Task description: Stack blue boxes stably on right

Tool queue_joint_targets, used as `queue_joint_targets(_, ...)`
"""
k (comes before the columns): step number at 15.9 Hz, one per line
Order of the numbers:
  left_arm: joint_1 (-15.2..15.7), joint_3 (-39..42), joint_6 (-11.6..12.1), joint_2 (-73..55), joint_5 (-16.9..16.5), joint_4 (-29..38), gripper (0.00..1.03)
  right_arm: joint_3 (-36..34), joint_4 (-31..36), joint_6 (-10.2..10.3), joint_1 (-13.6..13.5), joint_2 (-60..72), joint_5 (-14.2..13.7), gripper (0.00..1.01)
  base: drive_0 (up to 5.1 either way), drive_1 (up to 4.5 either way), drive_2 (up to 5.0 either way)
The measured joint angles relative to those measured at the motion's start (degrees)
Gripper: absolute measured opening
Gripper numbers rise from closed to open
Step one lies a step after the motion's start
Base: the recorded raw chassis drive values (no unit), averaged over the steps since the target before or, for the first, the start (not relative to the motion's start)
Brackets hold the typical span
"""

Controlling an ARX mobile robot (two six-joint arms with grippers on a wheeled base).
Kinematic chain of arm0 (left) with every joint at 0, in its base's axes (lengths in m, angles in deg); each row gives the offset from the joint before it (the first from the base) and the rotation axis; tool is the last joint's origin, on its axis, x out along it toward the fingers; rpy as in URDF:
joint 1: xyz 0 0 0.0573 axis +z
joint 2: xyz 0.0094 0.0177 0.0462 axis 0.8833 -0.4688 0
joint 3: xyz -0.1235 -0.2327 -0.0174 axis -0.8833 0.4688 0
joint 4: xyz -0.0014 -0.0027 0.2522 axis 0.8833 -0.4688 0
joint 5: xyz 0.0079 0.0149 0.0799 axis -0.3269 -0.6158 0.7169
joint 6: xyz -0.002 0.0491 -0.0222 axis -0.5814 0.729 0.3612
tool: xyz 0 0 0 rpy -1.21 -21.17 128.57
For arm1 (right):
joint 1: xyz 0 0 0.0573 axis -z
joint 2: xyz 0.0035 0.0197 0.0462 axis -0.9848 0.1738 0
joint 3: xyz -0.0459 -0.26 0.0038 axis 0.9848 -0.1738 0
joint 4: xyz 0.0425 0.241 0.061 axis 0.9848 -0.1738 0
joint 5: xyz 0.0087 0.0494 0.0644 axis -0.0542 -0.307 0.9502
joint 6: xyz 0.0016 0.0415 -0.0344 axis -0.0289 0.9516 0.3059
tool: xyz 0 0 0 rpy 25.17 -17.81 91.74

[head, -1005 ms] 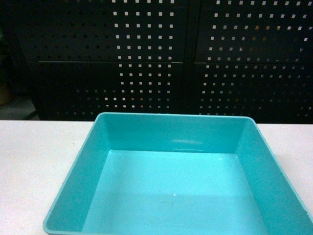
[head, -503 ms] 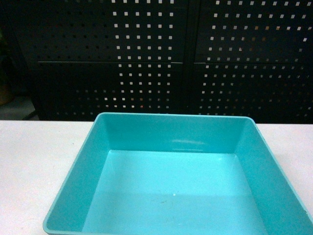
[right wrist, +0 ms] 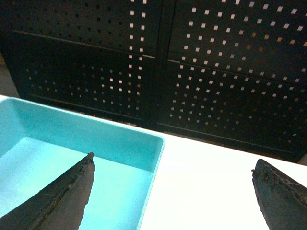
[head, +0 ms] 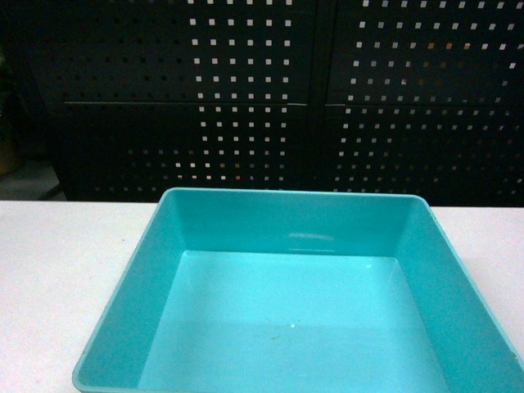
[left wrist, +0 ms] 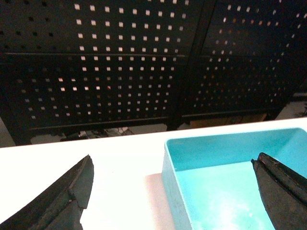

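The blue box [head: 291, 303] sits on the white counter [head: 57, 262]; the left claw [left wrist: 175, 191] is well short of its left wall, the right claw [right wrist: 172, 191] well short of its right wall; both wide apart.

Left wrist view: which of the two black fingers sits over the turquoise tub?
The finger at the right edge, in front of the turquoise tub; the other finger, lower left, is over the white table.
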Motion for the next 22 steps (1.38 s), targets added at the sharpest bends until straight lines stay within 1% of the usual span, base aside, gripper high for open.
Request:
queue_joint_targets(1,-2.6,-4.3,0.4,-3.3,0.4,-4.0,0.98,2.7,-1.8,-0.9,-0.3,3.7,0.1,0.98,0.0,0.00,0.0)
queue_joint_targets(2,-4.2,-7.6,1.4,-5.8,0.9,-6.6,0.98,5.2,-2.3,-1.1,-0.2,7.1,0.2,0.98,0.0,0.00,0.0)
queue_joint_targets(3,-5.6,-11.7,2.6,-9.0,-0.2,-10.2,0.98,8.8,-4.4,-1.6,-0.2,10.8,0.3,0.98,0.0,0.00,0.0)
queue_joint_targets(4,-7.1,-17.5,6.8,-18.0,1.3,-15.5,0.98,16.2,-8.4,-2.8,-0.3,19.7,-0.4,0.98,0.0,0.00,0.0)
queue_joint_targets(5,-7.1,-18.8,7.6,-20.5,1.4,-18.1,0.98,18.8,-11.1,-3.4,-0.7,23.1,-0.4,0.98,0.0,0.00,0.0)
queue_joint_targets(6,-7.1,-19.7,8.3,-23.3,2.5,-19.6,0.98,21.7,-14.3,-4.2,-1.4,27.2,-0.2,0.98,0.0,0.00,0.0)
queue_joint_targets(7,-7.5,-20.9,9.2,-25.1,2.9,-20.7,0.98,24.0,-16.6,-4.4,-2.0,31.0,-0.2,0.98,0.0,0.00,0.0)
queue_joint_targets(8,-8.1,-22.2,9.3,-26.2,3.1,-21.6,0.98,25.3,-18.6,-4.6,-2.4,33.4,-0.1,0.98,0.0,0.00,0.0)
queue_joint_targets(9,-9.0,-23.4,9.5,-27.4,3.3,-22.7,0.98,26.0,-19.0,-4.7,-3.0,35.3,-0.4,0.98,0.0,0.00,0.0)
queue_joint_targets(10,-10.1,-24.2,9.5,-28.8,3.6,-23.3,0.98,26.6,-19.4,-4.7,-2.9,36.7,-0.9,0.98,0.0,0.00,0.0)
queue_joint_targets(11,-11.5,-24.6,9.2,-30.7,4.2,-24.2,0.98,27.0,-19.0,-4.6,-3.1,38.2,-2.0,0.98,0.0,0.00,0.0)
queue_joint_targets(12,-12.2,-24.6,9.0,-32.0,4.9,-24.2,0.98,27.0,-18.6,-4.6,-3.4,39.0,-2.0,0.98,0.0,0.00,0.0)
queue_joint_targets(13,-12.8,-24.5,8.8,-33.2,6.5,-23.8,0.98,27.0,-17.9,-4.5,-3.7,40.2,-2.5,0.98,0.0,0.00,0.0)
queue_joint_targets(14,-13.1,-24.5,8.4,-33.9,7.0,-23.7,0.98,26.6,-16.8,-4.4,-3.7,41.3,-2.6,0.98,0.0,0.00,0.0)
queue_joint_targets(15,-13.2,-24.5,7.8,-34.7,7.1,-23.5,0.98,25.8,-15.9,-4.4,-3.7,42.2,-2.6,0.98,0.0,0.00,0.0)
queue_joint_targets(17,-13.1,-23.7,7.4,-36.7,9.3,-21.9,0.98,23.7,-14.6,-4.4,-3.7,43.8,-2.9,0.98,0.0,0.00,0.0)
queue_joint_targets(18,-13.0,-23.1,7.2,-37.8,9.6,-21.8,0.98,23.0,-14.2,-4.0,-3.6,44.6,-3.0,0.98,0.0,0.00,0.0)
queue_joint_targets(22,-11.7,-20.9,6.1,-42.1,10.8,-17.9,0.98,21.9,-12.0,-3.8,-3.6,46.8,-3.1,0.98,0.0,0.00,0.0)
